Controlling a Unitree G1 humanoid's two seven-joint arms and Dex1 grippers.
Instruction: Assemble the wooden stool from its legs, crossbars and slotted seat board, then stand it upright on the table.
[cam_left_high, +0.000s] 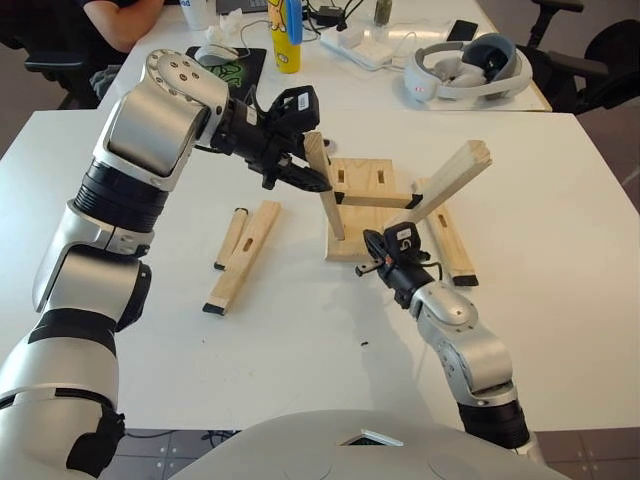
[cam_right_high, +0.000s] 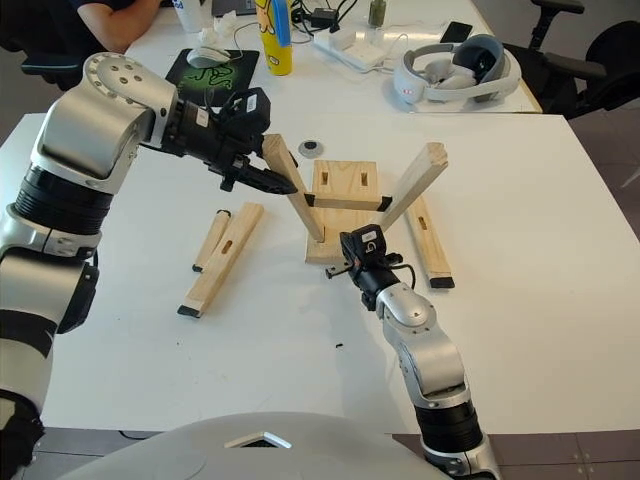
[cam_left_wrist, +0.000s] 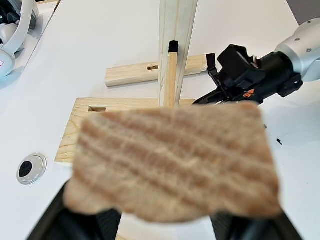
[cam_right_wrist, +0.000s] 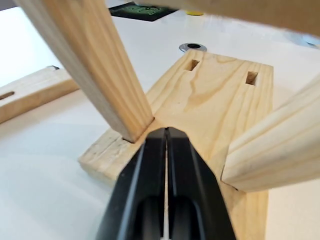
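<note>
Two legs slotted, left fingers on one leg top, right fingers moving just over the board

Seat board (cam_left_high: 365, 178) lies flat mid-desk (cam_left_high: 560, 300). Held leg (cam_left_high: 328, 195) has its foot in the board's near-left slot. Its long axis slants up and away from the robot, top leaning toward the left arm. Left fingers (cam_left_high: 308, 182) are clenched round its upper end. Second leg (cam_left_high: 455, 180) rises from the near-right slot and leans out to the right. Crossbar (cam_left_high: 375, 201) spans between the two.

Right fingers (cam_right_wrist: 150, 165) are pressed together with nothing between them, tips just over the board's near edge, between the two leg feet.

Likely step: seating the held leg. The push should run down its slant into the slot, so the left arm drives and the right steadies.

Both far slots (cam_right_wrist: 192, 64) are open. One loose leg (cam_left_high: 245, 258) lies left of the board, another loose leg (cam_left_high: 450, 245) right.
</note>
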